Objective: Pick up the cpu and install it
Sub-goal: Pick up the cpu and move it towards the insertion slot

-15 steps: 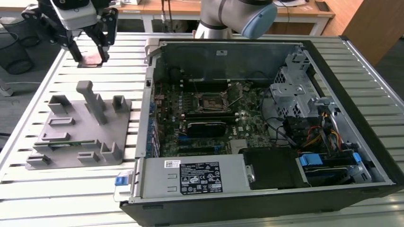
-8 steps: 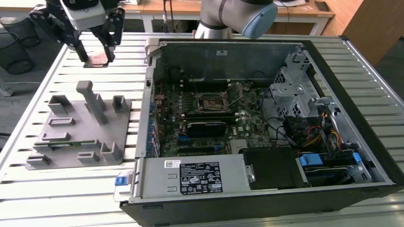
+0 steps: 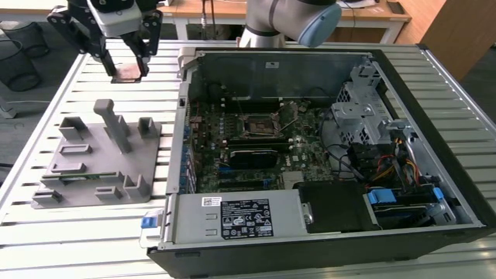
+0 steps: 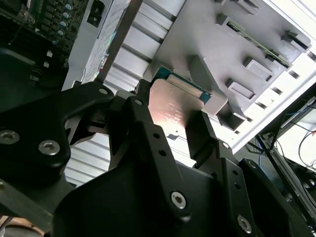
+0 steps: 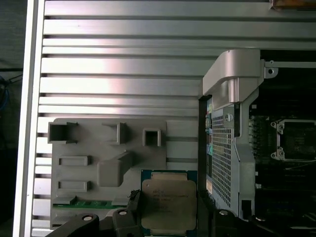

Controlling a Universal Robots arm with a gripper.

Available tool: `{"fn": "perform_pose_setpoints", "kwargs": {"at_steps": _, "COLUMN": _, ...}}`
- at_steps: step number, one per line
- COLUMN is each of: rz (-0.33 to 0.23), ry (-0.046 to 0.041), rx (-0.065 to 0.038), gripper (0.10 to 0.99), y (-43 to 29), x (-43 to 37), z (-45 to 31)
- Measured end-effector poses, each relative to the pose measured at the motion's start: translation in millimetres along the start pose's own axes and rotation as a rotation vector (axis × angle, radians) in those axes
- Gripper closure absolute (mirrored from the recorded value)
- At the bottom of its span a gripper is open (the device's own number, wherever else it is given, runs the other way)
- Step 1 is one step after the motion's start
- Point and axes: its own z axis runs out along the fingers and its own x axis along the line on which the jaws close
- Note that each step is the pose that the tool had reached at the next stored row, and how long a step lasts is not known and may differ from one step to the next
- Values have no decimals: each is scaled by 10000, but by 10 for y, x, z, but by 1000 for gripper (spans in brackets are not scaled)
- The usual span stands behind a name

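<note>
1. The cpu [image 5: 168, 205]: a thin, stiff plate. I judge it light, slick on its metal top and easily damaged, so best held by its edges.
2. My claw [image 3: 126, 72] is clamped on two opposite edges and holds it off the tabletop [image 3: 78, 238], near the grey fixture [image 3: 101, 157].
3. The socket [image 3: 259, 125] sits inside the open computer case [image 3: 434, 174], on the exterior view's right.

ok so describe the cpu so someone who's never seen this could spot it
Start at the open computer case, then look to the exterior view's left, beyond the grey fixture. There the gripper clamps the cpu: a small flat square with a shiny metal top, unlike the matte grey blocks nearby.
</note>
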Motion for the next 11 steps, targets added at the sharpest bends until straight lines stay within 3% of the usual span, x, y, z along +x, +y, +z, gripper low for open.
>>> {"fn": "perform_pose_setpoints", "kwargs": {"at_steps": 11, "rz": 0, "ry": 0, "rx": 0, "gripper": 549, "y": -1, "x": -179, "z": -5}}
